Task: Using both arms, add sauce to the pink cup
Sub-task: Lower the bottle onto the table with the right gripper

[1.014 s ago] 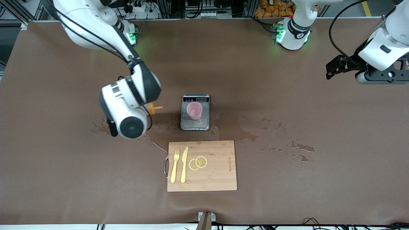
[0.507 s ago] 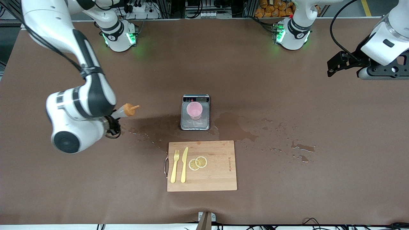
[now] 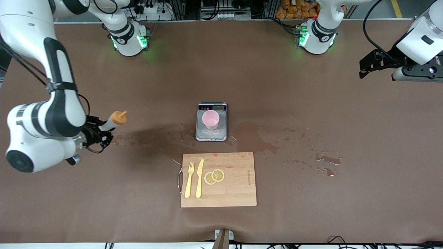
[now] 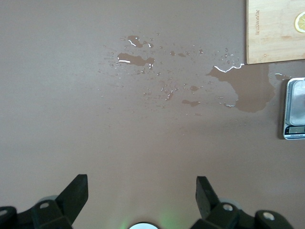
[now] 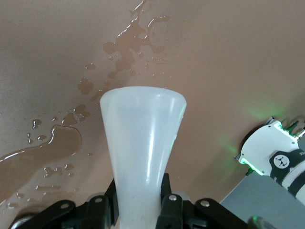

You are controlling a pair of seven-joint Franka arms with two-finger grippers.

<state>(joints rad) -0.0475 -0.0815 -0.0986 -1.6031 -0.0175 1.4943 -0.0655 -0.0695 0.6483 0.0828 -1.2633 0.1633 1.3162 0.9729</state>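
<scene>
- My right gripper (image 3: 100, 133) is clamping tight on the sauce (image 3: 116, 120) bottle, holding it over wet table (image 3: 311, 103) toward my right arm's end, orange nozzle tilting up toward the scale (image 3: 211, 121).
- The pink cup (image 3: 210, 119) is standing upright on that scale, well apart from the bottle.
- My left gripper (image 4: 140, 198) is waiting over the left arm's end, fingers (image 4: 76, 190) spread wide, gripping nothing.
- A cutting board (image 3: 228, 193) is lying nearer the camera than the scale.

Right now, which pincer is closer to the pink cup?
Right. The right pincer holds the sauce bottle toward its end; the left pincer waits near the table's edge, away from the pink cup.
</scene>
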